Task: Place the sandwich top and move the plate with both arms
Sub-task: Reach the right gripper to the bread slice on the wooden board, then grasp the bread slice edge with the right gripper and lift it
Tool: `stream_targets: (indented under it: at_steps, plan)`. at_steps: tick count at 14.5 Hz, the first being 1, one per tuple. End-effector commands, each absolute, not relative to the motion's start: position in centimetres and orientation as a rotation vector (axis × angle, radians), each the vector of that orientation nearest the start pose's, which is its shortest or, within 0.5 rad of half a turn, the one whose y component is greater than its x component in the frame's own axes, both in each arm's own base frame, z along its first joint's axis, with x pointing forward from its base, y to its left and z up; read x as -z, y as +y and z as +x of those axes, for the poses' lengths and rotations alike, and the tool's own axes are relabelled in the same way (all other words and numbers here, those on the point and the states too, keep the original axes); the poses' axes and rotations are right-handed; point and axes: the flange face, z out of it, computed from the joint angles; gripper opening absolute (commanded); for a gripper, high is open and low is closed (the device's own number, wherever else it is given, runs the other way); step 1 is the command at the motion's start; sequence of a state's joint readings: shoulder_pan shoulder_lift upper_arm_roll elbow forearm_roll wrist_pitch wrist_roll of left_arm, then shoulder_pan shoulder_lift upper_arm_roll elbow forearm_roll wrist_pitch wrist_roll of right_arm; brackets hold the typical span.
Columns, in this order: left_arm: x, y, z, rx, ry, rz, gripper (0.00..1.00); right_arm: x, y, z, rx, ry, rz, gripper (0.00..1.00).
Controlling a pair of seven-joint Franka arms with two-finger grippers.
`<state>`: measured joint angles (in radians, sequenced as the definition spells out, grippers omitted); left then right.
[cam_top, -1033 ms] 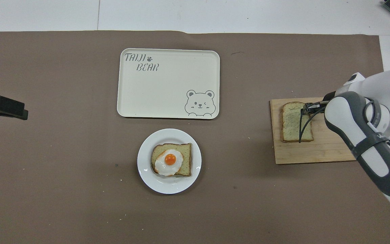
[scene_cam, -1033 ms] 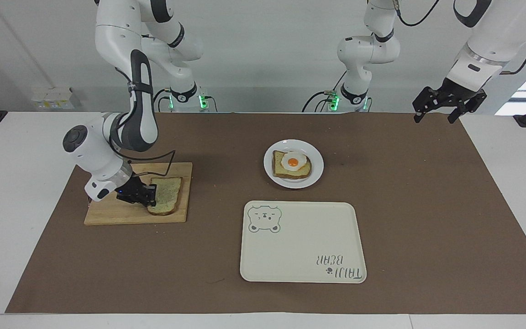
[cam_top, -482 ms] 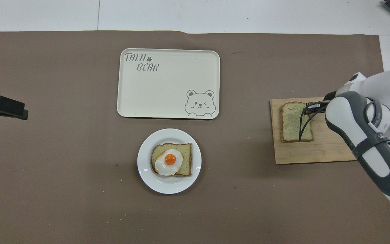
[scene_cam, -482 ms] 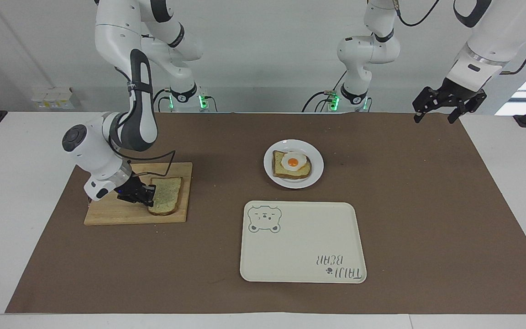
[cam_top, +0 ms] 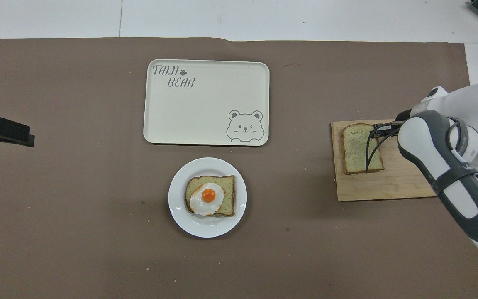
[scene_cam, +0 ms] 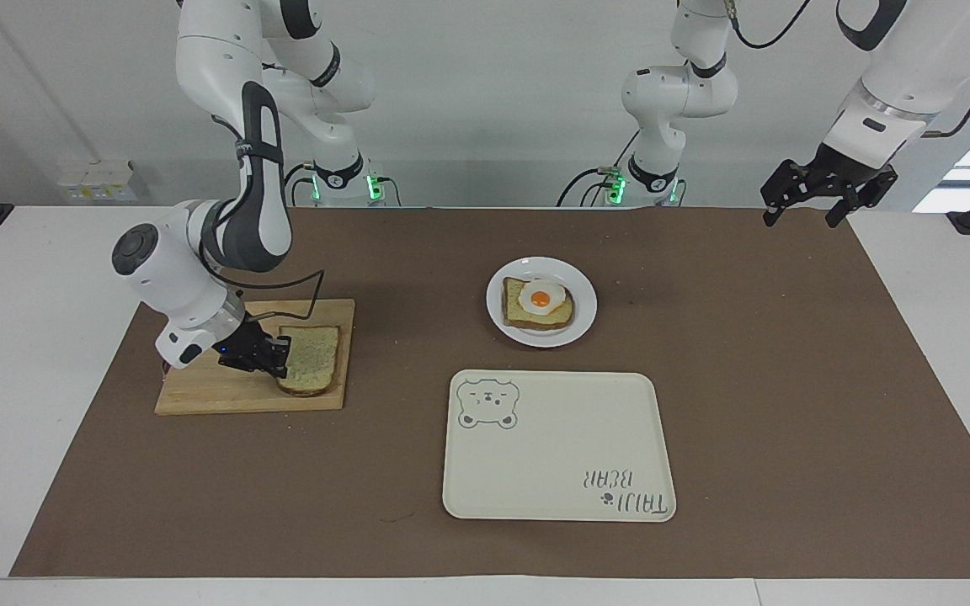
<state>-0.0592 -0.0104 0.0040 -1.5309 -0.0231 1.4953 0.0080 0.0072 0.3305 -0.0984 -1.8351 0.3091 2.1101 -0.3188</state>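
- The right tool point(scene_cam: 279, 360) is clamped on the edge of the sandwich top point(scene_cam: 310, 360), gripping the side of the slice that faces the right arm's end of the bench.
- Since a second ago its fingers have finished pinching down, and the slice has shifted a little on the cutting board point(scene_cam: 199, 396), with the gripped edge looking slightly raised.
- I take that to mean the pick is secured and the lift is starting; the carry to the plate point(scene_cam: 582, 316) has not yet begun.
- The slice is over the board, at the right arm's end of the bench, well apart from the plate.
- The plate sits mid-bench with the egg-topped slice point(scene_cam: 538, 305) on it, just nearer the robots than the bear tray point(scene_cam: 558, 446); none of these has moved over the last second.
- The left tool point(scene_cam: 827, 192) hangs with its jaws wide and nothing in them, over the bench corner at the left arm's end; that arm waits.
- The facing view shows the right tool's black fingers meeting the bread's edge and how low they sit against the board.
- The overhead view hides most of that grip under the arm's white forearm and a looping cable, but it gives the slice's outline point(cam_top: 362, 148) on the board and its gap to the plate point(cam_top: 179, 207) more plainly.
- Of the left tool point(cam_top: 6, 133) the overhead view shows only a dark block at the frame's edge.
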Motion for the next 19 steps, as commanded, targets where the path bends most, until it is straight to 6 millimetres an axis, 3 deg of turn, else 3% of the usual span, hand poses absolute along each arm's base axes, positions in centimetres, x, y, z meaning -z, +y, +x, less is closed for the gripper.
stream_targets:
  at_steps: [1, 4, 6, 9, 12, 16, 19]
  plan:
    - [-64.6, -3.1, 54.2, -0.054, 0.111, -3.171, 1.0, -38.1, -3.2, 63.0, -0.028, -0.046, -2.859, 0.0]
    - [-64.6, -3.1, 54.2, -0.054, 0.111, -3.171, 1.0, -40.4, -2.0, 62.7, -0.097, 0.009, -2.825, 0.0]
    - [-64.6, -3.1, 54.2, -0.052, 0.111, -3.171, 1.0, -41.6, 0.0, 62.5, -0.15, 0.027, -2.778, 0.0]
    - [-64.6, -3.1, 54.2, -0.052, 0.111, -3.171, 1.0, -41.7, 2.7, 62.1, -0.208, 0.042, -2.72, 0.0]
    - [-64.5, -3.1, 54.2, -0.057, 0.111, -3.171, 1.0, -42.3, 6.9, 61.4, -0.285, 0.156, -2.636, 0.0]
    - [-64.6, -3.1, 54.2, -0.054, 0.111, -3.171, 1.0, -43.2, 14.9, 60.3, -0.382, 0.306, -2.516, 0.0]
    - [-64.6, -3.1, 54.2, -0.054, 0.111, -3.171, 1.0, -43.5, 19.5, 59.3, -0.43, 0.347, -2.445, 0.0]
